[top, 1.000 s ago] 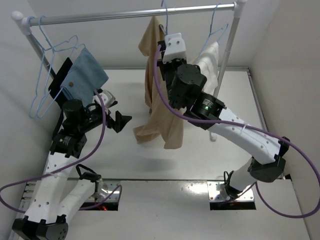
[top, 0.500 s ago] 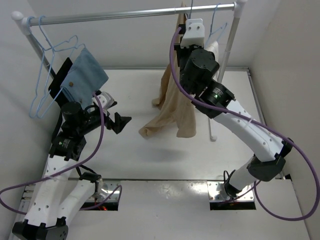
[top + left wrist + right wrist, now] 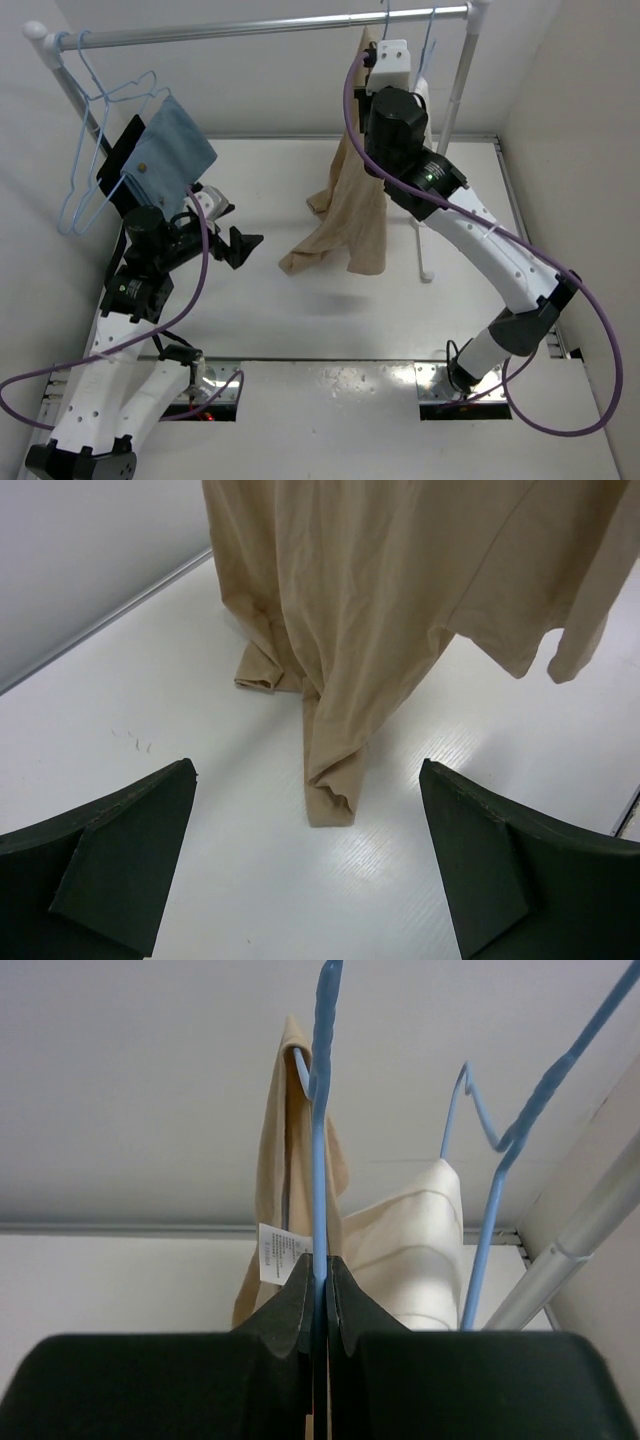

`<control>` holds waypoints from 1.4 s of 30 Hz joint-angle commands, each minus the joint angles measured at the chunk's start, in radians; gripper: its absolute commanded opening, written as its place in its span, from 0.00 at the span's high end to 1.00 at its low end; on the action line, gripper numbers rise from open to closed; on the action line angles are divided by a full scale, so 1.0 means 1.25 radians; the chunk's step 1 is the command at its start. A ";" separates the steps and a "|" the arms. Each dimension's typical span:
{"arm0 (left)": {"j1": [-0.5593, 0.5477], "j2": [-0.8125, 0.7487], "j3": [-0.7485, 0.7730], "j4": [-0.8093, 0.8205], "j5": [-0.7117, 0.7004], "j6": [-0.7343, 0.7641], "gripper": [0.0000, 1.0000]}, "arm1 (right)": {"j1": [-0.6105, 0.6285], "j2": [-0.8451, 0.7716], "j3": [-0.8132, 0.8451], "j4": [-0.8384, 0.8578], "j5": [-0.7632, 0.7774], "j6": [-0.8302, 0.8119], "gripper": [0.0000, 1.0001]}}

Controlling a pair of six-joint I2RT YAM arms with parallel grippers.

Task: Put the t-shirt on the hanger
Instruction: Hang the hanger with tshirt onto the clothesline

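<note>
Right gripper [image 3: 317, 1266] pinches the hanger [image 3: 319, 1140] by its wire, up at the rail [image 3: 250, 31], apparently for hooking | t-shirt [image 3: 352, 215] drapes from it, lowest folds clear of the table [image 3: 250, 320] | left gripper [image 3: 308, 860] hovers agape, holding nothing.

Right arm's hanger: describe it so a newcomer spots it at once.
Follow the metal rail to its right end, near the upright post, where two light-blue wire hangers are. Your hanger is the left one, pinched in the right gripper and carrying the tan t-shirt; its neighbour holds a white cloth.
</note>
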 commanded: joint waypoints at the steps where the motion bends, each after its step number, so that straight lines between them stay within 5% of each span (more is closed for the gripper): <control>1: 0.007 -0.013 0.002 0.034 0.008 -0.019 0.00 | -0.017 0.005 0.001 0.015 -0.037 0.048 1.00; 9: 0.007 -0.013 0.002 0.034 0.008 -0.019 0.00 | -0.017 -0.023 -0.053 -0.017 -0.078 0.112 0.99; 15: 0.007 -0.013 -0.005 0.034 0.008 -0.019 0.00 | -0.007 -0.098 -0.110 0.003 -0.078 0.119 0.64; 29: 0.007 -0.013 -0.014 0.041 0.015 -0.019 0.00 | 0.000 -0.193 -0.161 -0.055 -0.214 0.112 0.36; 42: 0.015 -0.021 -0.106 0.064 -0.093 -0.028 0.00 | 0.000 -0.480 -0.372 -0.008 -0.599 0.070 0.17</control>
